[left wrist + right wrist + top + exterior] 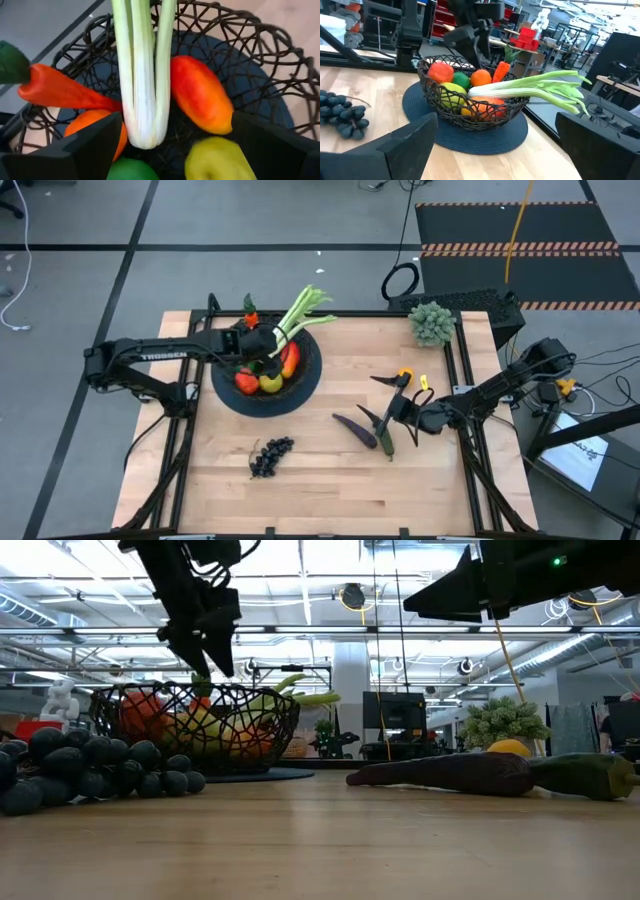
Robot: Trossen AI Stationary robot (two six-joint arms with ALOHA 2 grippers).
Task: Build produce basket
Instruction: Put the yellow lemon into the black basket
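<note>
Wooden counter (320, 470) carries the basket (305, 385) at far left. Left gripper (262, 350) hangs spread apart above its leafy stalk (297, 315). Right gripper (392, 412), also apart, hovers by the eggplant (355, 430).

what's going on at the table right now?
The left gripper hangs open over the basket, right above the leafy stalk lying in it with its leaves over the rim. A carrot, mango and other fruit are already inside. The grapes, eggplant and cucumber are on the table. The right gripper is open near the eggplant, holding nothing.
</note>
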